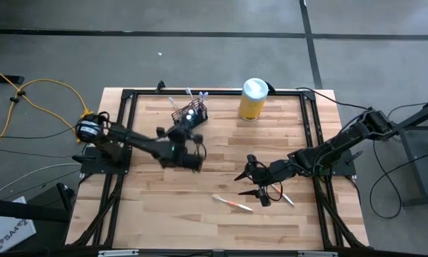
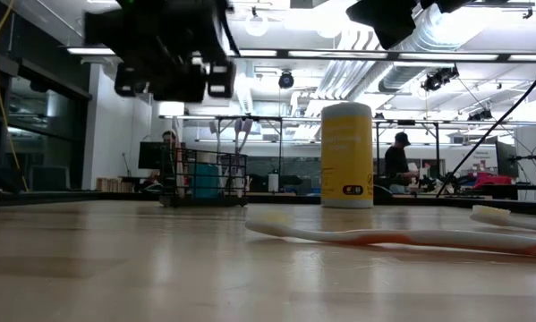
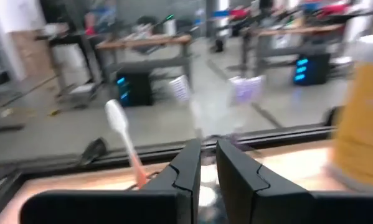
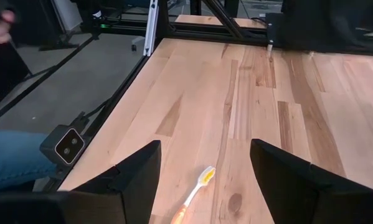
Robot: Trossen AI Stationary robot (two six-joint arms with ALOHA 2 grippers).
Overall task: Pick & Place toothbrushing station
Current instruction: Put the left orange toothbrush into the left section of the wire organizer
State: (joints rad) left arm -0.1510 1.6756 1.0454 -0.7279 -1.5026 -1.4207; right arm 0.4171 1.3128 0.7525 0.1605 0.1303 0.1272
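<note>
1. The step in hand looks like gathering toothbrushes into the toothbrushing station (image 1: pixel 190 113), the small black wire-mesh holder that stands just beyond the left hand (image 1: pixel 193 151), toward the far edge of the counter (image 1: pixel 221 228). It already carries several brushes, their heads standing up out of it.

2. The left hand hangs above the counter just short of the holder. Its fingers (image 3: pixel 239 180) are nearly closed, with only a thin gap between them, and I can see nothing held there. It appears to touch nothing.

3. The right hand (image 1: pixel 255 183) has its fingers spread wide and empty. It hovers over an orange-handled toothbrush (image 1: pixel 233 204) lying flat on the counter, the brush just ahead of and between the fingers in the right wrist view. A second, white toothbrush (image 1: pixel 285 198) lies close beside this hand.

4. The next move, as I judge it, calls for the left hand to come away from the holder toward the orange-handled toothbrush, while the right hand stays still.

5. A yellow canister (image 1: pixel 253 99) stands beside the holder, well apart from the right hand.
</note>
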